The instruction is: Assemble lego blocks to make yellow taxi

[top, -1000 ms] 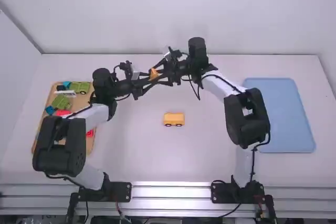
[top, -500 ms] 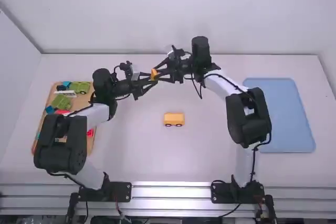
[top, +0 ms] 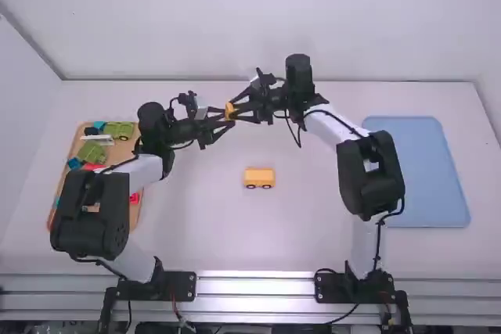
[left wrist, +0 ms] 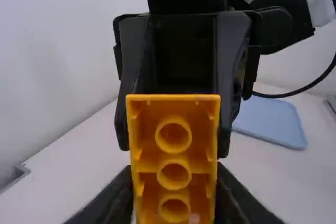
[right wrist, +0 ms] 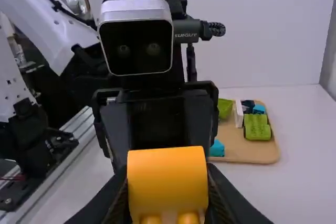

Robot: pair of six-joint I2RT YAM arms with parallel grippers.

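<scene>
Yellow block (top: 229, 111), approx. 11 o'clock from wheeled body (top: 260, 176) on table (top: 235, 232). L gripper (left wrist: 175, 173) and R gripper (right wrist: 167, 172): both sets of jaws closed on block, opp. ends. Handling (est.): light, stiff plastic; smooth faces may slip or twist under uneven pull. Rec. hold: flat sides, hollow underside kept free for mating. Next (prob.): one gripper releases, other seats block on body.
</scene>
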